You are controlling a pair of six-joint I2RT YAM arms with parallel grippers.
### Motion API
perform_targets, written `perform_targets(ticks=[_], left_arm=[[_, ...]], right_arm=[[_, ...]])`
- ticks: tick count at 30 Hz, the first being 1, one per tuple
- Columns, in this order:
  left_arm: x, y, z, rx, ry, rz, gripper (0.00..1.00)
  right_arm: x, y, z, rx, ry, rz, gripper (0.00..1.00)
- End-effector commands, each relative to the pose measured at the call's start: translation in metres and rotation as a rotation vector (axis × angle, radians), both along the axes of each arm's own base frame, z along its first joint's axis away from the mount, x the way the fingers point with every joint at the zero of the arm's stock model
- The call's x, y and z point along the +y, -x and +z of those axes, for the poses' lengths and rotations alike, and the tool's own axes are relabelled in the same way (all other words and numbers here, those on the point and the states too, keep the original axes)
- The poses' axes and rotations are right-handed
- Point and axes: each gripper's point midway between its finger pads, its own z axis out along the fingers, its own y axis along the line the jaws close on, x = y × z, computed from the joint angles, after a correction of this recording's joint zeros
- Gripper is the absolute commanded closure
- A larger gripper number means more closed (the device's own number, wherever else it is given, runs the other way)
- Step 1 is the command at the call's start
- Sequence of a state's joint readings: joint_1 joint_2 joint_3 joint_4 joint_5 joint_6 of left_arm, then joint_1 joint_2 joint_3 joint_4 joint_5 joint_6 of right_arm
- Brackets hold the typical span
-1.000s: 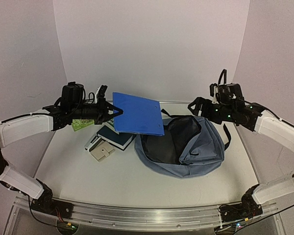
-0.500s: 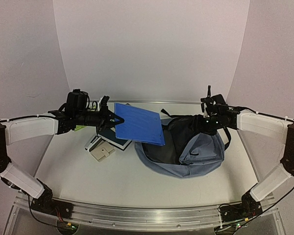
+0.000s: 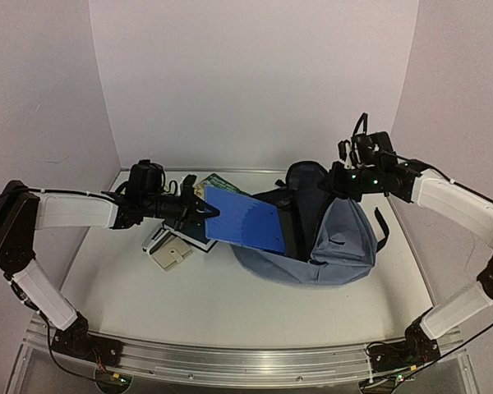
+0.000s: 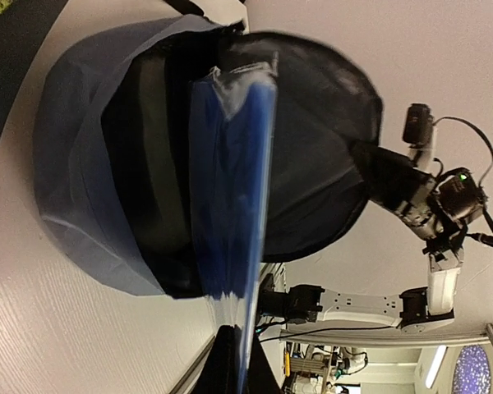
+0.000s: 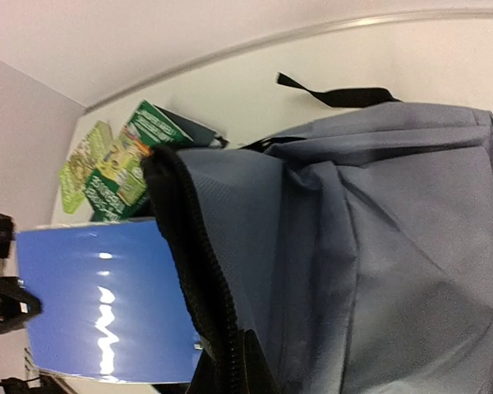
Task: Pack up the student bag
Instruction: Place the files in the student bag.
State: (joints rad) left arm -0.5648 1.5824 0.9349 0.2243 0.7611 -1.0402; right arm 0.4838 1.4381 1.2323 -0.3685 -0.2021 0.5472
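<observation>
The student bag (image 3: 343,244) lies right of centre, a grey-blue backpack with its dark-lined mouth facing left. My right gripper (image 3: 329,182) is shut on the bag's black zipper rim (image 5: 199,271) and holds the top flap up. My left gripper (image 3: 204,212) is shut on the left edge of a blue folder (image 3: 248,224). The folder's far edge sits at the bag's mouth. In the left wrist view the folder (image 4: 230,180) shows edge-on, pointing into the dark opening of the bag (image 4: 74,164), with my left gripper (image 4: 234,365) at the bottom. The right wrist view shows the bag (image 5: 378,246) and the folder (image 5: 99,304).
A dark blue book (image 3: 183,232), a beige pouch (image 3: 171,257) and a white item (image 3: 154,240) lie under my left arm. Green printed booklets (image 3: 223,182) lie behind the folder, also seen as booklets (image 5: 119,164). White walls stand close on three sides.
My right gripper has closed on the bag's zipper rim and lifted the flap upright. My left arm has carried the folder right and down to the bag's mouth.
</observation>
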Motion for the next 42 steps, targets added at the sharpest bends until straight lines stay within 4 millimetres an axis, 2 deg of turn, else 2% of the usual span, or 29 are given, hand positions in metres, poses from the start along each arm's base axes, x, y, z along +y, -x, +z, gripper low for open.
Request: perform_targets(ticks=[1, 8, 10, 19, 26, 31, 36, 42], left_arm=[[-0.026, 0.0, 0.019, -0.042, 0.086, -0.065, 1.0], [-0.061, -0.006, 0.021, -0.036, 0.151, -0.113, 1.0], [-0.072, -0.007, 0.025, -0.049, 0.165, -0.128, 1.0], [-0.104, -0.018, 0.012, -0.046, 0.18, -0.127, 1.0], [-0.128, -0.032, -0.017, -0.047, 0.142, -0.092, 1.0], [-0.147, -0.045, -0.037, -0.068, 0.086, -0.081, 1.0], [-0.161, -0.05, -0.066, -0.067, 0.002, -0.086, 1.0], [-0.171, -0.052, -0.105, -0.067, -0.126, -0.089, 0.99]], right_arm=[[0.014, 0.001, 0.076, -0.159, -0.126, 0.03, 1.0], [0.033, 0.011, 0.096, -0.21, -0.17, 0.101, 1.0], [0.036, 0.011, 0.096, -0.216, -0.173, 0.109, 1.0], [0.056, 0.011, 0.101, -0.242, -0.225, 0.147, 1.0], [0.071, 0.009, 0.101, -0.252, -0.261, 0.166, 1.0], [0.085, 0.011, 0.092, -0.238, -0.266, 0.191, 1.0], [0.094, 0.012, 0.083, -0.226, -0.262, 0.206, 1.0], [0.095, 0.008, 0.074, -0.221, -0.248, 0.189, 1.0]])
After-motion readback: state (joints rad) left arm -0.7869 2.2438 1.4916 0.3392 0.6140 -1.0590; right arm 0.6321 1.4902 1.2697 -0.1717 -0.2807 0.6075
